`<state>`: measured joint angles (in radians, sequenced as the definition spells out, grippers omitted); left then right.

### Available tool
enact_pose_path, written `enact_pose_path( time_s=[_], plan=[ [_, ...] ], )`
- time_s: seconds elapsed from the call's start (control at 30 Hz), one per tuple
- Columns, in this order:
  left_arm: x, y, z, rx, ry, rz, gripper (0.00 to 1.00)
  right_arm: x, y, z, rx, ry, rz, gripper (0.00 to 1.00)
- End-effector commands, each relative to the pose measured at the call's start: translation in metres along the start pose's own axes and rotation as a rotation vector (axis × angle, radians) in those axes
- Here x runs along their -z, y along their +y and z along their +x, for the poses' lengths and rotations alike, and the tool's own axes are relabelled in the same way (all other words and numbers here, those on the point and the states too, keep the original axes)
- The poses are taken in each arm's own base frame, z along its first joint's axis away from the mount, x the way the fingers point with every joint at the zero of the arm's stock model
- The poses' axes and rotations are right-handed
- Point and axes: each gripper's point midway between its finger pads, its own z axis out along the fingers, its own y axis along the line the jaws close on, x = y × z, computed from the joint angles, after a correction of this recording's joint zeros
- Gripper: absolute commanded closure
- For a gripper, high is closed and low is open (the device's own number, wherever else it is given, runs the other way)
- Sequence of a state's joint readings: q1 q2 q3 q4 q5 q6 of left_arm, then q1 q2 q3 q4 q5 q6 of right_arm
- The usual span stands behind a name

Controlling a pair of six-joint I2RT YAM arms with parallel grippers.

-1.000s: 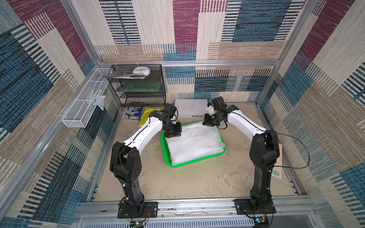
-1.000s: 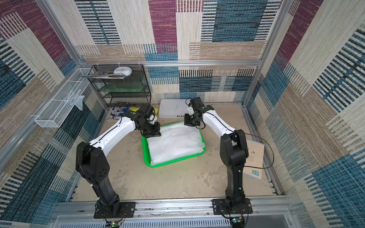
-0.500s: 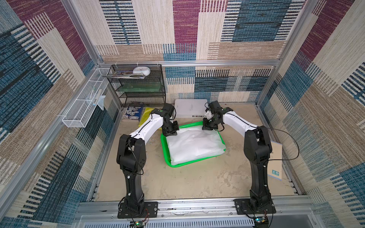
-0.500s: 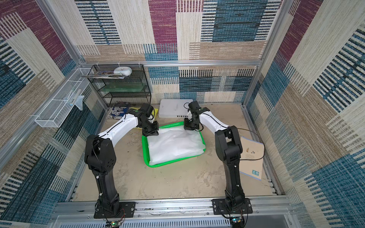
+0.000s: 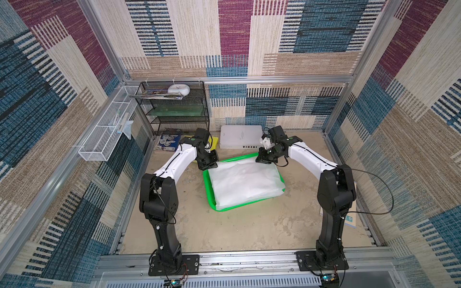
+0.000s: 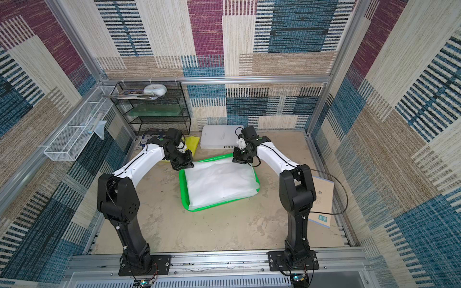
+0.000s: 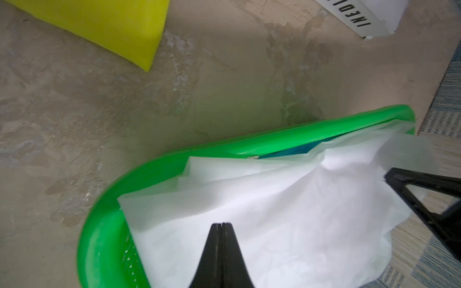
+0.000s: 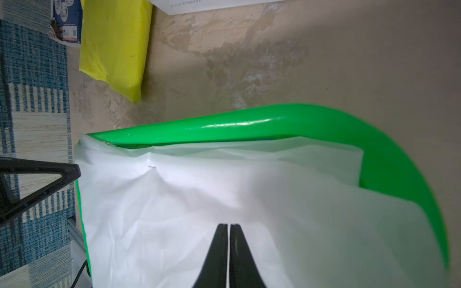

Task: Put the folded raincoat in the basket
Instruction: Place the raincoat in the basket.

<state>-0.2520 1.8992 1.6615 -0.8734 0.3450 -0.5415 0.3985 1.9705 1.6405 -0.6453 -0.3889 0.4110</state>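
Two shut claws: left gripper [image 7: 220, 225] and right gripper [image 8: 228, 225], tips squeezed together low over the white folded raincoat [image 5: 245, 183]. Hard to tell if any cloth pinched. Lying in the green basket [image 5: 207, 187], hiding its floor and spilling over the rim by the right arm.

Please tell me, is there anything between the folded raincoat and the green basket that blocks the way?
Nothing visible blocks it. The raincoat already lies in the basket and hides most of its floor. One near corner of the raincoat drapes over the rim.
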Motion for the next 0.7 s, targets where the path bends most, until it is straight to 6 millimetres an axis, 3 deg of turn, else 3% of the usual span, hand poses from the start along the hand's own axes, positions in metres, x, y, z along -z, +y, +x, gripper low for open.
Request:
enact_pose_path(
  time_s=[0.0, 0.2, 0.3, 0.5, 0.67],
  plan=[
    [-0.003, -0.017, -0.009, -0.034, -0.012, 0.057, 1.00, -0.006, 0.006, 0.005, -0.019, 0.011, -0.057, 0.89],
    [-0.029, 0.004, -0.011, 0.005, 0.053, -0.040, 1.00, -0.017, -0.007, 0.013, -0.034, 0.028, -0.021, 0.89],
    [-0.032, 0.021, -0.005, 0.039, 0.073, -0.082, 1.00, -0.018, -0.012, 0.012, -0.028, 0.029, 0.008, 0.90],
    [-0.009, 0.057, -0.007, 0.122, 0.034, -0.132, 1.00, -0.013, -0.013, 0.008, -0.014, 0.018, 0.034, 0.90],
    [0.013, 0.049, -0.007, 0.119, 0.012, -0.083, 1.00, 0.001, -0.004, 0.002, -0.004, -0.011, 0.021, 0.90]
  ],
)
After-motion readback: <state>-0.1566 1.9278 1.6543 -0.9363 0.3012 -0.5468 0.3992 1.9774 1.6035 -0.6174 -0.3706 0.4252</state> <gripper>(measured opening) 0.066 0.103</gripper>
